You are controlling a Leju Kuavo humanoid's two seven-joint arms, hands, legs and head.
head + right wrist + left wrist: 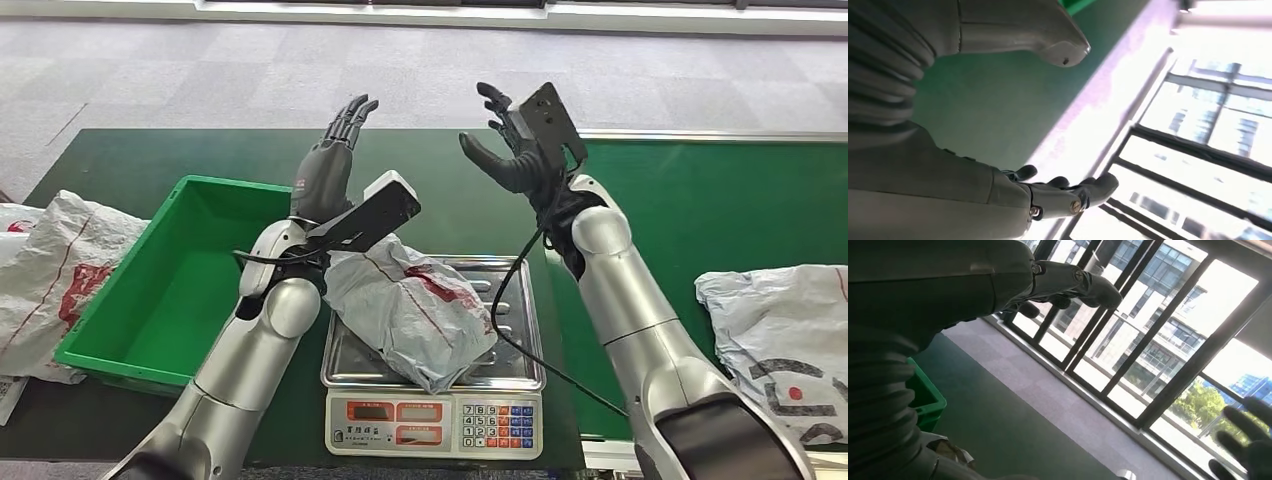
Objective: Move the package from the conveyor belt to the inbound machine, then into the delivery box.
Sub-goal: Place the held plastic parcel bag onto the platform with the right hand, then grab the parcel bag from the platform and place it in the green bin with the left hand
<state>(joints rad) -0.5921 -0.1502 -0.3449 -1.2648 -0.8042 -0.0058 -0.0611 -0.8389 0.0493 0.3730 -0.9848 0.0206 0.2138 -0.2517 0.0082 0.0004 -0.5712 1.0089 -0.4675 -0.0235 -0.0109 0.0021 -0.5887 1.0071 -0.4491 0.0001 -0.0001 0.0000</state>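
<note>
the green belt (pixel 720 210) runs across the scene, with a second bag (pixel 790 330) lying at its right edge. the green box (pixel 160 290) sits at the left, with another bag (pixel 50 270) just outside its left wall. the scale (pixel 440 415) stands between the two arms at the near edge. the package (pixel 410 305), a crumpled grey poly bag with red print, lies on the scale tray, leaning toward its left side and overhanging the near rim. the left hand (pixel 335 160) and right hand (pixel 515 145) are both raised above it, fingers spread, holding nothing. the bag looks light, soft and slippery; it will likely sag and slide, so squeezing its bulky middle from both sides seems safer than pinching a loose corner.
</note>
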